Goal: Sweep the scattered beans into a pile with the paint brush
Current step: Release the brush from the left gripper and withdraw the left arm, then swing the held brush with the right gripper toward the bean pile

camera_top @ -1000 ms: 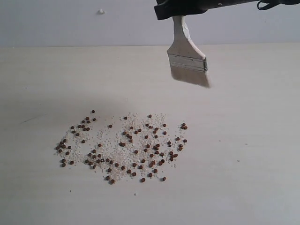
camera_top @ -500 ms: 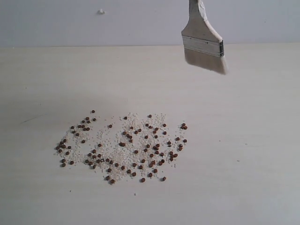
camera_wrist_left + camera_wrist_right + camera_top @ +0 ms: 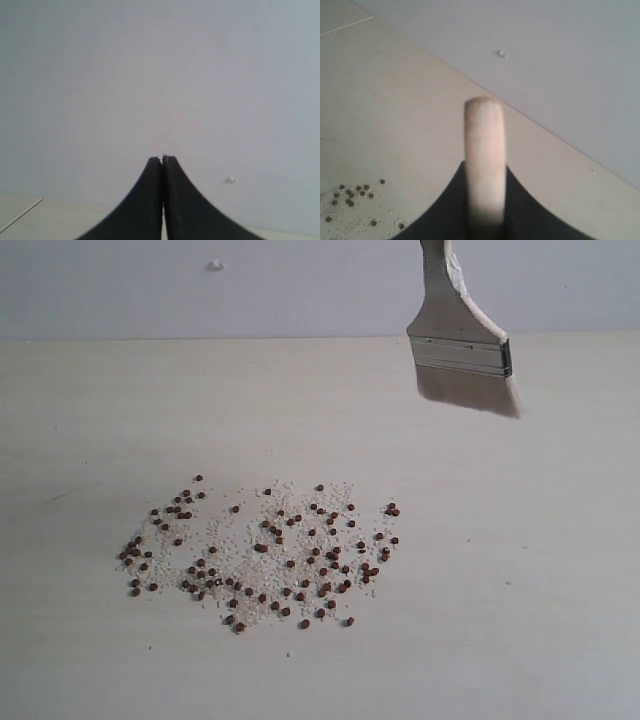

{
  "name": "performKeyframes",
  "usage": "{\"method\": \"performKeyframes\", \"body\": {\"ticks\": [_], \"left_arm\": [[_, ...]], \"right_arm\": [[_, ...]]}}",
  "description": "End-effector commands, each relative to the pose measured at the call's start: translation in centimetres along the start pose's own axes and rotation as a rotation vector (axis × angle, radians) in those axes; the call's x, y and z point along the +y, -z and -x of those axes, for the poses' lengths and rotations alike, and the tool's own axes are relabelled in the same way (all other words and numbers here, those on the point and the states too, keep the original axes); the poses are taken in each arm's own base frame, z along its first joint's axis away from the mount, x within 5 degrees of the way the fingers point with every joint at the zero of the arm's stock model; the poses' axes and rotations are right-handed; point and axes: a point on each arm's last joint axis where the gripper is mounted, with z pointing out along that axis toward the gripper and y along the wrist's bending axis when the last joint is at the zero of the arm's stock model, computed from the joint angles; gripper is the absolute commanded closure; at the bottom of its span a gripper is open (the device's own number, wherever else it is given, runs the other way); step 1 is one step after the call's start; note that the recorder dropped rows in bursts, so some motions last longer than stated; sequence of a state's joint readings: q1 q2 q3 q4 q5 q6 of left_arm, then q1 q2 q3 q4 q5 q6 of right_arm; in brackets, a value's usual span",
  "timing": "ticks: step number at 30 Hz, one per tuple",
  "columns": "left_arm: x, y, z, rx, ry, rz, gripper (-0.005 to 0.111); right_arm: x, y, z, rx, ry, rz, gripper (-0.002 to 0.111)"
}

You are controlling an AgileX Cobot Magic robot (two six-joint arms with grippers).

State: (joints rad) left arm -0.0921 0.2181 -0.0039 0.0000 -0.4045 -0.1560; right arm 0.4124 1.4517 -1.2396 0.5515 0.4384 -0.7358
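Observation:
Reddish-brown beans point(image 3: 265, 550) mixed with pale grains lie scattered in a wide patch on the light wooden table point(image 3: 90, 420); there is no dense pile. The paint brush point(image 3: 462, 350) hangs in the air above the far right of the patch, bristles down, clear of the table. Its pale handle point(image 3: 484, 150) is clamped between the black fingers of my right gripper point(image 3: 484, 172), which is above the exterior view's top edge. A few beans point(image 3: 350, 192) show in the right wrist view. My left gripper point(image 3: 162, 161) is shut and empty, facing a grey wall.
A grey wall point(image 3: 150, 290) rises behind the table, with a small white speck point(image 3: 215, 264) on it. Bare tabletop surrounds the bean patch on all sides.
The brush has moved to the right and slightly down from half a second ago. The right gripper, seen one second ago, has left the exterior view. The beans have not moved.

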Motion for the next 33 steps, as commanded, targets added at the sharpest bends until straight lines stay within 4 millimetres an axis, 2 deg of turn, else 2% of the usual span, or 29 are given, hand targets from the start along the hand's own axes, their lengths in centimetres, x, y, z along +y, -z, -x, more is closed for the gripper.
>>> {"method": "performKeyframes", "body": {"ticks": [1,7,10,20,26,33], "left_arm": [[0.2,0.8,-1.1,0.121,-0.016,0.023,0.107],[0.4,1.2,-2.6,0.290,-0.028,0.043,0.107],[0.5,1.4,-3.2,0.358,-0.025,0.052,0.107],[0.6,1.7,-3.9,0.442,-0.018,0.064,0.107],[0.6,1.7,-3.9,0.441,0.028,0.074,0.107],[0.6,1.7,-3.9,0.442,0.027,0.074,0.107]], "right_arm": [[-0.2,0.8,0.0,-0.028,0.012,-0.047,0.108],[0.2,1.6,-0.4,-0.111,0.076,-0.132,0.108],[0.8,1.9,-1.3,-0.163,0.113,-0.178,0.108],[2.8,3.5,-4.3,-0.366,0.183,-0.335,0.108],[3.8,2.6,-5.7,-0.334,0.279,-0.331,0.108],[3.9,2.3,-6.0,-0.338,0.133,-0.293,0.108]]}}
